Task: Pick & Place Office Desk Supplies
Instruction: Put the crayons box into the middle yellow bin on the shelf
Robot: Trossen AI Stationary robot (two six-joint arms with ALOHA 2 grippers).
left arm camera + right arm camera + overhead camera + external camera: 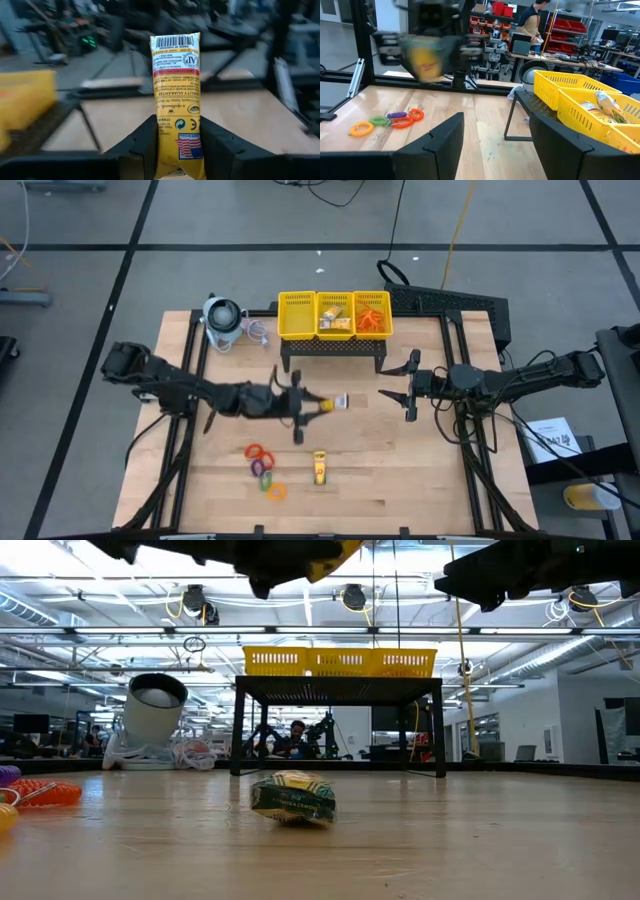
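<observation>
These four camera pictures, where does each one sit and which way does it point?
High view: overhead, straight down on the table; both arms show.
Low view: at tabletop height, level across at a packet and the yellow basket; arms overhead.
Left wrist view: on the left arm, past the left claw gripping a yellow packet.
Right wrist view: on the right arm, past the open right claw.
Shared: high and right wrist views both show the coloured rings.

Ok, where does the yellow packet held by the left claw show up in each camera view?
High: packet mid-table, below the yellow basket.
Low: yellow corner at top edge, above the basket.
Left wrist: packet centre, upright between the fingers.
Right wrist: yellow blur upper left; basket right.
</observation>
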